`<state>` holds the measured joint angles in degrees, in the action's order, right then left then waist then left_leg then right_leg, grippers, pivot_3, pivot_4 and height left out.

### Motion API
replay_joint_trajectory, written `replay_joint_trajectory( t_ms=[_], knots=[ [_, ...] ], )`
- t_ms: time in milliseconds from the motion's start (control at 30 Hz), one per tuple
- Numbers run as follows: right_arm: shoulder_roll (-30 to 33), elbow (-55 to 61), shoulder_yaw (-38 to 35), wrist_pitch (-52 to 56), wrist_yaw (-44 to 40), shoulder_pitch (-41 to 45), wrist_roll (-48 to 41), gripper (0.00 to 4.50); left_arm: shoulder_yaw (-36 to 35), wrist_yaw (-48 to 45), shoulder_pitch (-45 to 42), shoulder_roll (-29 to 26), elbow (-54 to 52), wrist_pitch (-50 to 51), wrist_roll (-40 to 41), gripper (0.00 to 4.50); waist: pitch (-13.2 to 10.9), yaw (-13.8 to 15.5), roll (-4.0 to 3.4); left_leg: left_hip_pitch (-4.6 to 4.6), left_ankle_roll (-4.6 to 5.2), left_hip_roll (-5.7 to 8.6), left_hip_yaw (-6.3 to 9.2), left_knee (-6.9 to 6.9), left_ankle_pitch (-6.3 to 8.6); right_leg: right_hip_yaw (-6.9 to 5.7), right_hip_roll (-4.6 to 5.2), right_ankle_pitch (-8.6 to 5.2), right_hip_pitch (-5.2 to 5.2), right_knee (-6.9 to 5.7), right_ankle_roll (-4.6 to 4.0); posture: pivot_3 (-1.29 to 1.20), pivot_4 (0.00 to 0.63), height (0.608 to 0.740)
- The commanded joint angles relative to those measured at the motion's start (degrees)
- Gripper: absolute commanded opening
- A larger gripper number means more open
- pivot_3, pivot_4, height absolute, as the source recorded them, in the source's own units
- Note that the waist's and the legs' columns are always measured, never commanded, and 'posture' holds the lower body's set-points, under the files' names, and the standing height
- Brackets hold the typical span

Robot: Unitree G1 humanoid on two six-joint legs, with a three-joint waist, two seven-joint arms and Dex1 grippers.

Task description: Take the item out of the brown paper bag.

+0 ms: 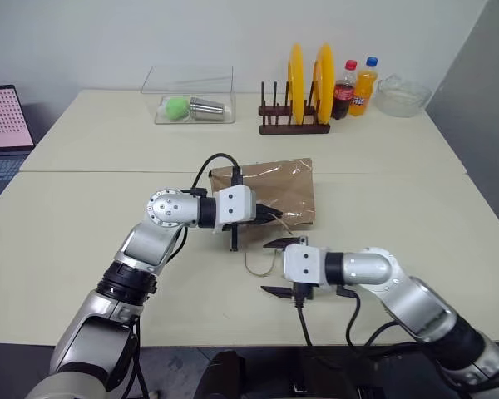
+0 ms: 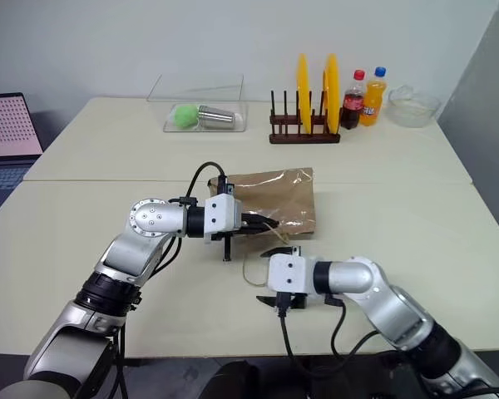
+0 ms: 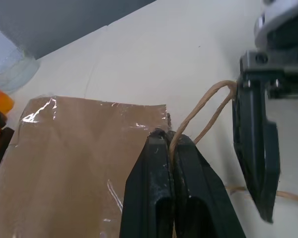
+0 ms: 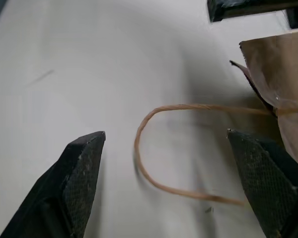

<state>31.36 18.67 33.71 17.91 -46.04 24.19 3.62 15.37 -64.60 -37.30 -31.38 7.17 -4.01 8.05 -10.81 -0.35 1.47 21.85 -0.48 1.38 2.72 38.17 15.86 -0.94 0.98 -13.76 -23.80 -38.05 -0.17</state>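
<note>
The brown paper bag (image 1: pixel 274 187) lies flat on the table, its mouth toward me. My left gripper (image 1: pixel 270 218) is at the bag's mouth, shut on one tan cord handle (image 3: pixel 203 111), which runs up between its closed fingers (image 3: pixel 156 163). The other cord handle (image 4: pixel 144 148) lies loose on the table as a loop. My right gripper (image 1: pixel 276 267) hovers just in front of the bag, open, with that loose loop between its fingers (image 4: pixel 79 168) but untouched. The item is hidden from view.
At the back stand a clear box (image 1: pixel 191 104) with a green ball and a steel cup, a rack with yellow plates (image 1: pixel 303 83), cola and orange soda bottles (image 1: pixel 355 87) and a glass bowl (image 1: pixel 403 96). A laptop (image 1: pixel 4 125) sits far left.
</note>
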Motion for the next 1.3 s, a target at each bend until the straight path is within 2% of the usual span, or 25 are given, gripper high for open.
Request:
replay_joint_trajectory(
  t_ms=[33, 133, 433, 967, 1300],
  knots=[
    [-2.0, -3.6, 2.1, -3.3, 0.0, 1.4, 3.8, 3.94, -2.3, -0.1, -2.5, 0.0, -0.8, 0.3, 1.1, 0.01, 0.0, 0.0, 0.0, 0.0, 0.0, 0.01, 0.0, 0.0, 0.0, 0.0, 0.01, 0.0, 0.0, 0.0, 0.0, 0.0, 0.15, 0.74],
    [-4.2, -6.3, 2.9, -3.1, 0.8, 1.2, 6.1, 3.29, -2.6, -0.3, -3.7, -0.2, 0.2, 0.0, 0.9, 0.0, 0.0, 0.1, 0.0, -0.01, 0.0, 0.02, -0.01, 0.02, 0.0, 0.01, 0.02, 0.04, 0.0, -0.01, -0.06, 0.0, 0.15, 0.74],
    [-7.3, -6.8, 2.8, -1.6, 0.6, 0.0, 9.3, 0.07, -2.8, 0.3, -6.8, 0.3, 3.4, -0.7, -0.1, 0.0, 0.0, 0.1, 0.0, -0.03, 0.0, 0.01, 0.0, 0.02, 0.0, 0.01, 0.01, 0.06, 0.0, -0.05, -0.11, 0.0, 0.15, 0.74],
    [-5.2, -7.5, 4.9, 2.4, -4.1, -1.2, 12.6, 0.03, -4.7, 10.3, -27.4, 7.5, 26.3, 2.5, -5.0, 0.0, 0.0, 0.3, 0.03, 0.02, 0.01, 0.07, 0.04, 0.13, 0.0, -0.06, 0.03, 0.01, 0.03, -0.05, 0.0, 0.0, 0.15, 0.74],
    [-4.7, -7.7, 5.7, 2.9, -5.6, -2.6, 13.9, 0.03, -6.8, 15.5, -37.7, 9.3, 40.0, -1.4, -7.0, 0.0, 0.0, 0.1, 0.05, 0.0, 0.0, 0.06, 0.03, 0.14, 0.0, -0.06, 0.03, 0.0, 0.03, -0.06, 0.01, 0.0, 0.15, 0.74]
  ],
)
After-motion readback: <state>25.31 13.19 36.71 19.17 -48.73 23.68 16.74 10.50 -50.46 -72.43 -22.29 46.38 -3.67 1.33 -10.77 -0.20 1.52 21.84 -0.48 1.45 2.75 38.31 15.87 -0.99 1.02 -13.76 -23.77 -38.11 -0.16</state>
